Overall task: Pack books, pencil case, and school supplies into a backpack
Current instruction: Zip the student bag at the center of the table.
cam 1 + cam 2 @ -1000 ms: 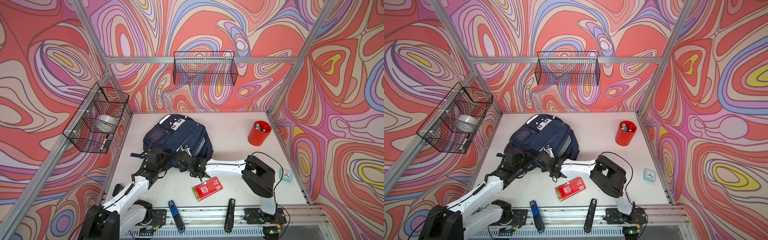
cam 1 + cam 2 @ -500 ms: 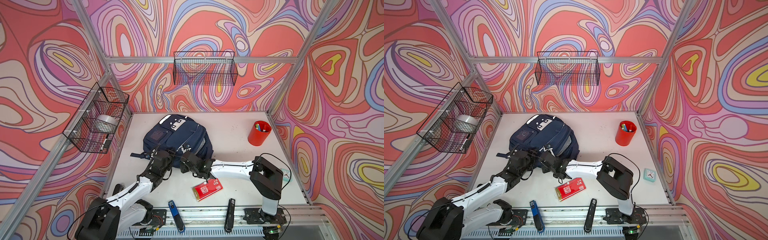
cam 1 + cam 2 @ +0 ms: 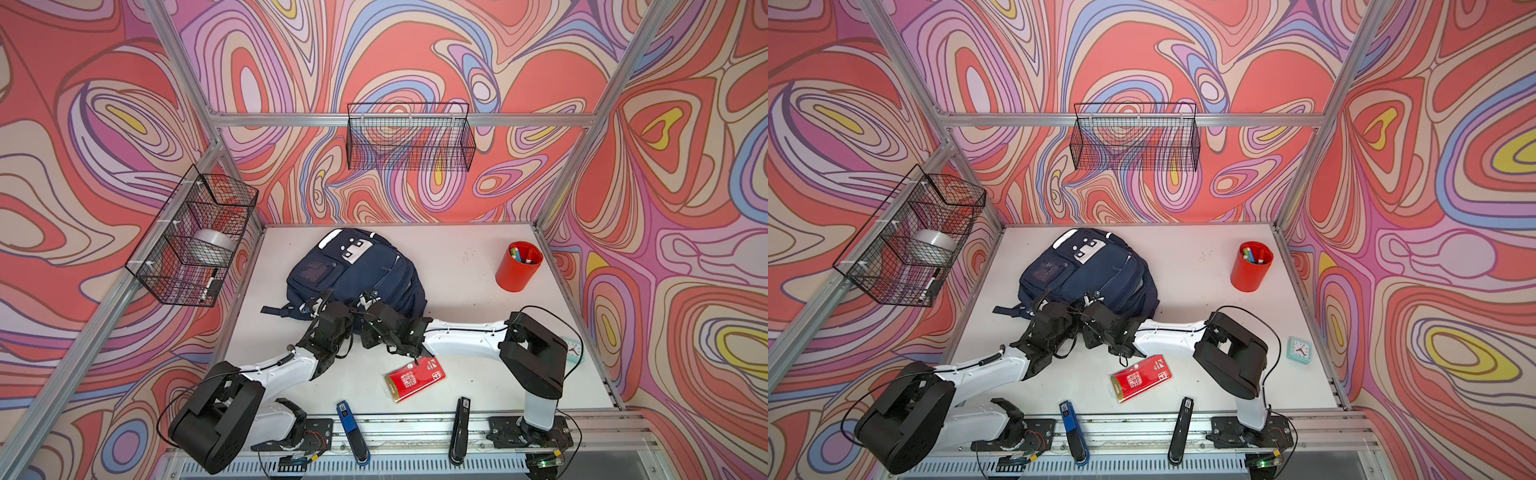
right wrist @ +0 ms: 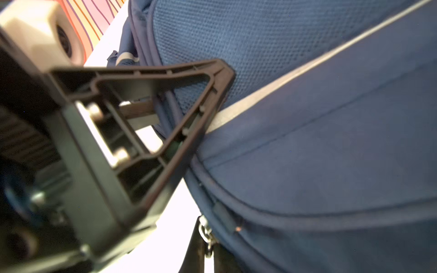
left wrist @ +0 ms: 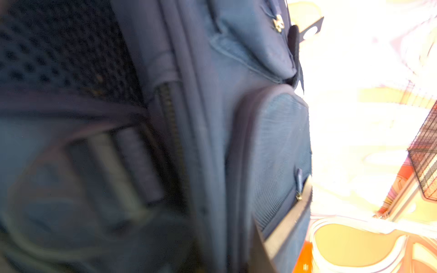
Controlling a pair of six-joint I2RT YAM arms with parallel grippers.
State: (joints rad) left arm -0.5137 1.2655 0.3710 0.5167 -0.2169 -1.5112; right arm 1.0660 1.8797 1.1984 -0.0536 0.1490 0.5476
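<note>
You are working at the near edge of the large navy-blue fabric backpack (image 3: 357, 270), which is lying front-up on the white table (image 3: 465, 291). Your left gripper (image 3: 322, 305) is sitting with its jaws together, apparently clamping a fold of the bag's piped seam. Your right gripper (image 3: 368, 301) is just beside it, jaws also together. It seems to be pinching the small metal zip pull (image 4: 205, 232), though that grip is showing only at the edge of the right wrist view.

The risks are coming from the cloth. The woven fabric is soft and slack, so if you are tugging the pull while the left side is anchoring too little, the whole bag is likely to be sliding over the smooth tabletop instead of the zip running. The linked pull is thin and slick, and a sideways tug is risking it slipping from the hard plastic fingers. The two wrists are crowding each other, so a wide sweep is inviting a knock. The flat glossy red packet with the gold edge (image 3: 414, 379) is lying just by the right forearm, where a low elbow is liable to shove it. Books and pencil case are not showing anywhere.
</note>
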